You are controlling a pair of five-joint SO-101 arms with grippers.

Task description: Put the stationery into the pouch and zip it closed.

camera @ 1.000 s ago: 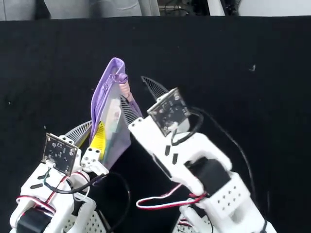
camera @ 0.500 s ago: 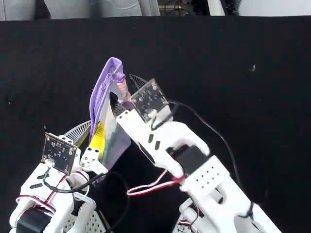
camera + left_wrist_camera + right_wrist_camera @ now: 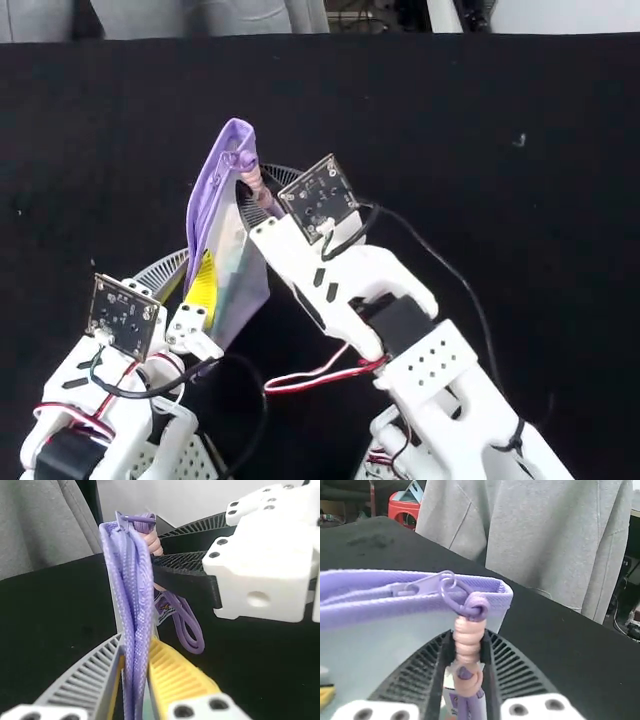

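The purple pouch (image 3: 225, 240) stands on edge above the black table, its translucent side showing items inside. My left gripper (image 3: 190, 275) is shut on its lower end; in the left wrist view the purple fabric (image 3: 132, 595) is pinched between the grey and yellow fingers of my left gripper (image 3: 135, 680). My right gripper (image 3: 262, 195) is at the pouch's upper end, shut on the zipper pull's pink beaded charm (image 3: 468, 640). In the right wrist view, my right gripper (image 3: 467, 652) has its black fingers on either side of the charm, and the zipper slider (image 3: 420, 586) sits near the pouch's corner.
Black cloth covers the table (image 3: 480, 150) on all sides. A person in grey clothing (image 3: 535, 535) stands behind the far edge. A red object (image 3: 402, 502) sits off the table. Red and white cables (image 3: 320, 380) hang under my right arm.
My right gripper swung left to the top of the pouch and went from open to shut on the zipper pull charm. The left arm and the pouch held still.
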